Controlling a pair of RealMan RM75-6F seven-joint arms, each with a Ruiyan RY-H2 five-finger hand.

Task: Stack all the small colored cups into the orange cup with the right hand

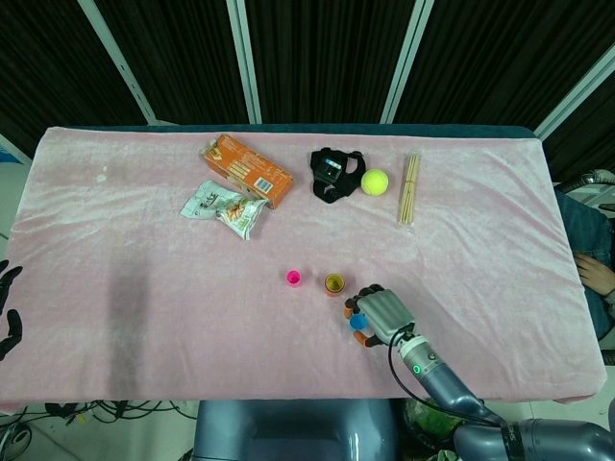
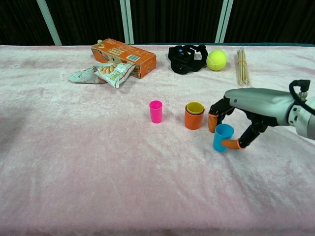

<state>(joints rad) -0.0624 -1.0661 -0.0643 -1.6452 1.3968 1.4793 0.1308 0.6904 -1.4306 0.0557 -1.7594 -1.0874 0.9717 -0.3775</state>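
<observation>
The right robot hand [image 2: 242,118] holds the blue cup [image 2: 222,137] just right of the orange cup [image 2: 194,116], which already carries a yellow cup [image 2: 195,107] inside it; only a narrow gap of pink surface [image 2: 98,172] separates the two. The pink cup [image 2: 155,111] stands a little left of the orange cup, apart from it, so that side is partly blocked. Open cloth lies in front of all three cups and to the right of the robot hand. Well behind them, along the far edge, sit the orange box [image 2: 124,57], snack packet [image 2: 97,73], black strap device [image 2: 186,52], tennis ball [image 2: 216,59] and bundle of sticks [image 2: 241,66].
</observation>
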